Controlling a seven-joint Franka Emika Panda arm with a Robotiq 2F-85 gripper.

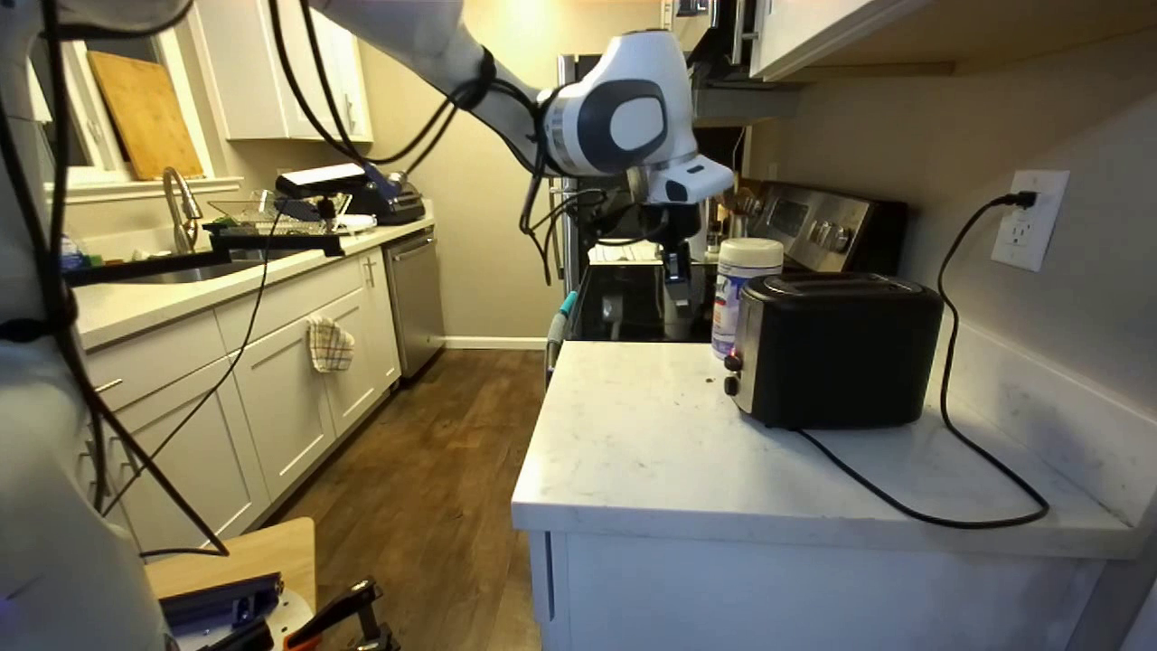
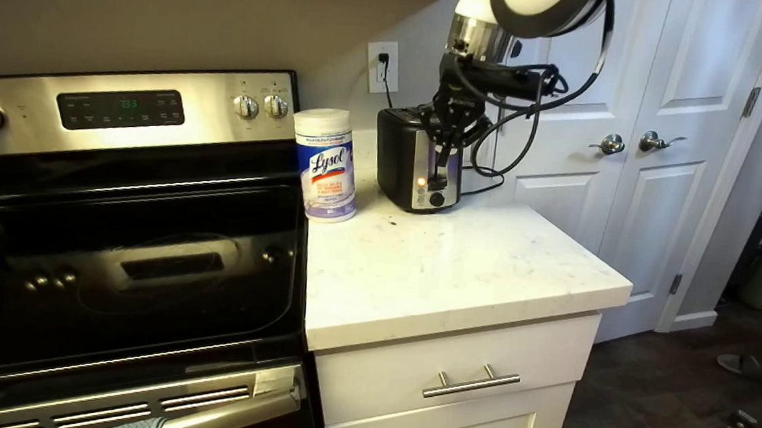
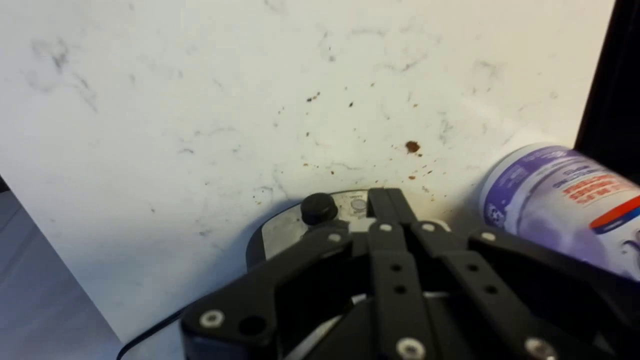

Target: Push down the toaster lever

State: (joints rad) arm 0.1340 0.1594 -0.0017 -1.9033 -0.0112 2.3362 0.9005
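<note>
Toaster lever (image 2: 438, 182): a small dark tab, low on the narrow end face (image 2: 452, 185) of the black toaster (image 1: 841, 353), just above a round knob (image 2: 436, 200). Going left to right in an exterior view, the gripper (image 1: 678, 294) comes first, pointing down, its two fingers narrow together with nothing seen between them. The lever lies lower, to the right of the fingertips and apart from them. The white canister (image 1: 739, 269) stands behind that end, partly covered by the toaster. Then the toaster runs on along the counter (image 1: 624, 434), its long axis going from the lever end back toward the wall (image 1: 886, 136), and the cord (image 1: 976, 524) loops at the far right. My judgement is that the next move turns on this offset: fingertips in over the lever, then straight down. A lamp (image 2: 421, 182) glows left of the lever, which sits low, so it may be down already; I would not swear to it.

Across the wrist view from the left, the knob shows plainly, but the lever is at most a dark patch beneath it, lost against the finger joints, which cover most of the toaster. The canister is cut off at the right. In an exterior view the gripper hides the upper end face (image 2: 452, 185) and any track there.
</note>
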